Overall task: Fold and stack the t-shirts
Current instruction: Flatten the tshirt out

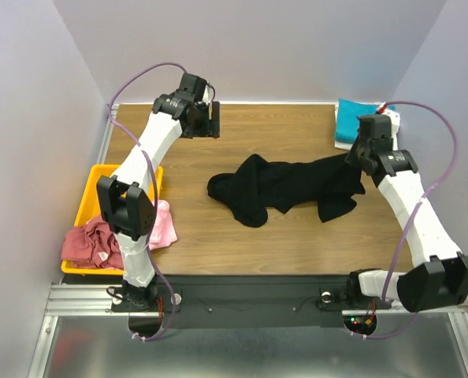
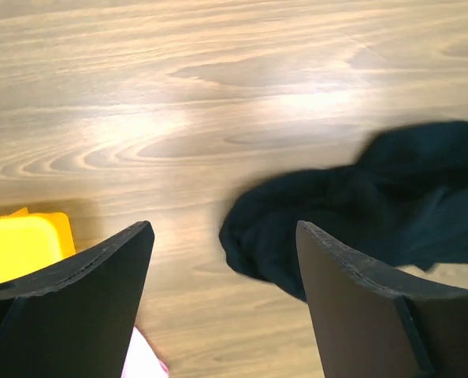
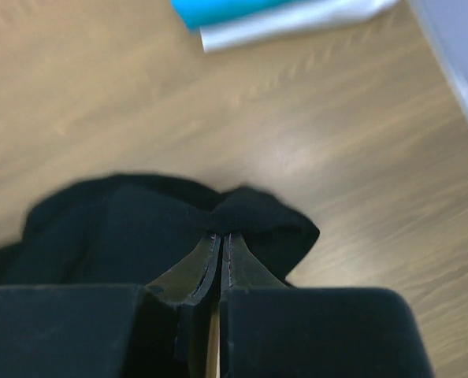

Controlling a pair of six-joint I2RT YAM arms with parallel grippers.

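Right pincer (image 3: 221, 235) pinches a thin fold of the black t-shirt (image 3: 108, 228). Left pincer (image 2: 222, 230) gapes wide, empty, well clear of it. Pull one-sided and that fold may slip out.

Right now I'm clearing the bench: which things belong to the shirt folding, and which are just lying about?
Job: crumpled black cloth t-shirt; folded teal cloth t-shirt; white cloth t-shirt under it; pink cloth t-shirt; dusty red cloth t-shirt; yellow plastic tray.
Lying about: nothing.

Bright overhead light, glare on the table (image 2: 218, 94), soft blur around black t-shirt (image 2: 360, 213).
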